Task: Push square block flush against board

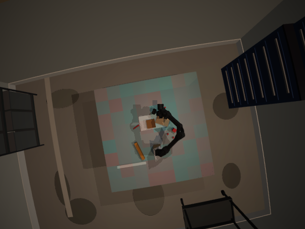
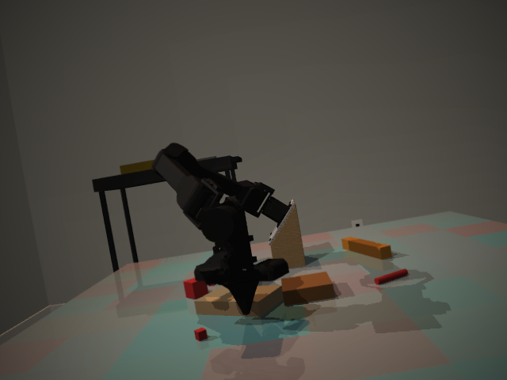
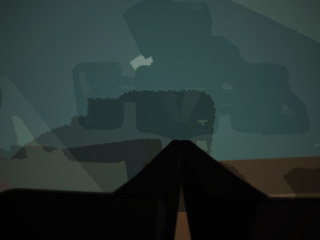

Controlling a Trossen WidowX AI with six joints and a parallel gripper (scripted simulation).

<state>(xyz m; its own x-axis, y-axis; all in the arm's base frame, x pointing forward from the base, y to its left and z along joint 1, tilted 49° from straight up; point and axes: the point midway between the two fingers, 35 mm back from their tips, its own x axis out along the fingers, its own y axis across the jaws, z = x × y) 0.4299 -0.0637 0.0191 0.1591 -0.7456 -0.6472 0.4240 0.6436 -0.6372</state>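
The square block, brown-orange [image 1: 150, 123] [image 2: 309, 288], lies flat beside the longer tan board [image 1: 159, 121] [image 2: 216, 307]. The board is turned relative to the block. Their near corners are very close or touching, with a wedge-shaped gap between the facing sides; I cannot tell whether they touch. My gripper [image 2: 245, 311] [image 3: 180, 148] is shut and empty. Its tips are low, in front of the board's long side in the exterior view, close to it. In the top view the hand hides the tips and the board's upper edge. A shadowed brown surface at the wrist view's lower right looks like the board.
A red cube [image 1: 174, 130] [image 2: 195, 288] and small red cubes lie around the board, one [image 2: 200, 334] in front. A red rod [image 1: 136, 127] [image 2: 390, 276] lies beyond the block. An orange bar [image 1: 139, 150] [image 2: 365, 248] and a white strip [image 1: 131, 165] lie farther off.
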